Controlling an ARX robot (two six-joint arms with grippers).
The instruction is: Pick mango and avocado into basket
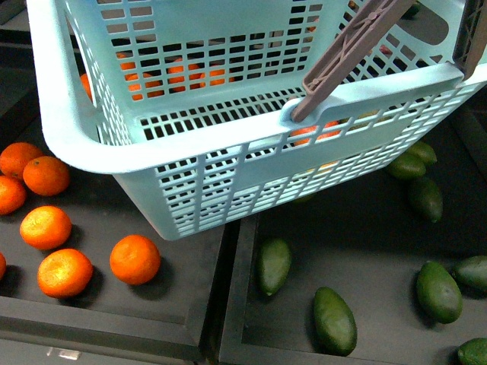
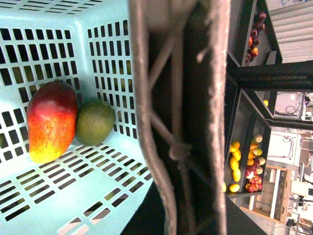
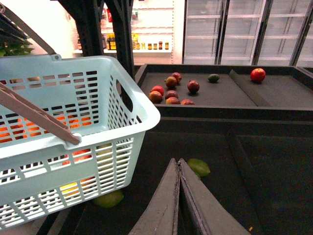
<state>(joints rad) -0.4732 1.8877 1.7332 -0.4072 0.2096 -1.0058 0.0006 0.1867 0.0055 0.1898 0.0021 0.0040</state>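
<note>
The light turquoise basket (image 1: 228,144) hangs above the fruit bins, filling the top of the front view. Its brown swing handle (image 2: 181,122) runs close across the left wrist view, and my left gripper is shut on the basket there; the jaws themselves are hidden behind it. Inside, the red and yellow mango (image 2: 51,120) lies in a corner of the slotted floor (image 2: 73,191) with the green avocado (image 2: 95,121) touching it. My right gripper (image 3: 178,161) is shut with nothing in it, beside the basket (image 3: 73,142) and above a dark bin.
Oranges (image 1: 135,258) lie in the bin at lower left, green avocados (image 1: 335,319) in the bin at lower right; a raised divider (image 1: 232,296) separates them. A farther bin (image 3: 205,95) holds red fruit. Shelves of yellow and red fruit (image 2: 244,166) stand in the distance.
</note>
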